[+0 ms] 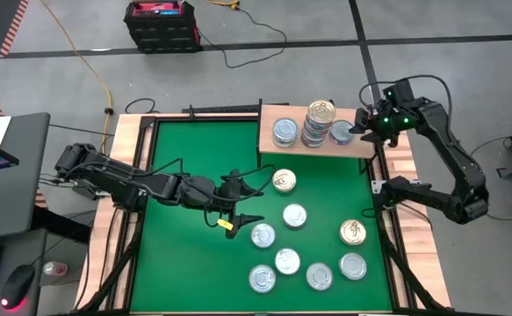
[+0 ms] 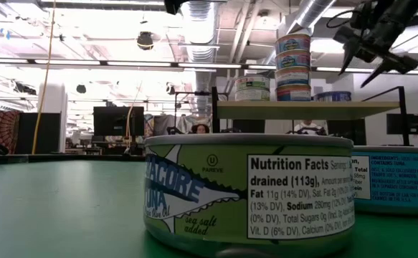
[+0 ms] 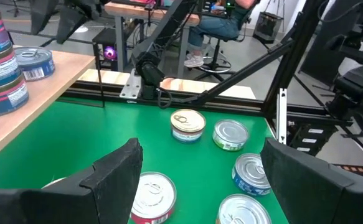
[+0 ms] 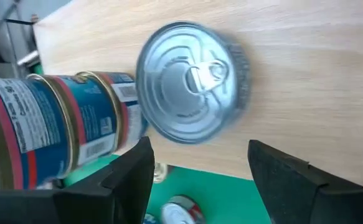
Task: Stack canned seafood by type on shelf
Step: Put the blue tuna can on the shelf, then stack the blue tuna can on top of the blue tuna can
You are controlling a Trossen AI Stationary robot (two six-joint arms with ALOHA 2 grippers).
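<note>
High view: a green table (image 1: 194, 290) carries a light-wood shelf (image 1: 284, 147) at its far edge, where a tall stack of tins (image 1: 320, 123) stands between a short stack of two tins and a lone tin (image 1: 342, 132). The right hand (image 1: 358, 132) hovers just beside that last tin, fingers apart and empty; its wrist camera shows the silver-lidded tin (image 4: 190, 90) lying flat on the board beyond the open fingers. Eight loose tins (image 1: 306, 248) lie scattered on the felt, well apart from that hand. The left hand (image 1: 238, 219), fingers also spread and empty, sits over mid-table, nearer the loose tins and likely better placed for the next pick. Beyond the table lies an open workshop.
</note>
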